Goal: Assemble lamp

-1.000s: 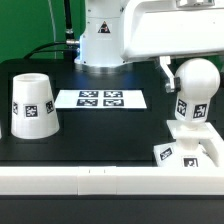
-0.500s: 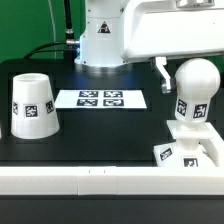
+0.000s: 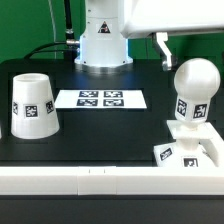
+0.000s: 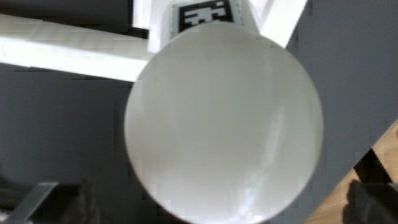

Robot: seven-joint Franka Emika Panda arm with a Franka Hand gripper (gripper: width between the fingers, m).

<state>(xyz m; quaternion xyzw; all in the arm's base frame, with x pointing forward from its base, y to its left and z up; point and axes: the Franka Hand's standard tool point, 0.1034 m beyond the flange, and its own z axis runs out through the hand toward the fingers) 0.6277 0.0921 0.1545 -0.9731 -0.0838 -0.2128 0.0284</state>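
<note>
While the white two-finger gripper hangs at the upper right of the exterior view, its dark fingers spread and gripping nothing, the white rounded plastic bulb stands upright just below, clear of them. It sits on the flat square white base at lower right. The tapered white cup-like shade rests mouth-down at far left, and the marker board lies between.

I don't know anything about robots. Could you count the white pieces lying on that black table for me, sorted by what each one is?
Lamp shade: 1
Bulb: 1
Square base: 1
Marker board: 1
Long white rail: 1
Total: 5
</note>
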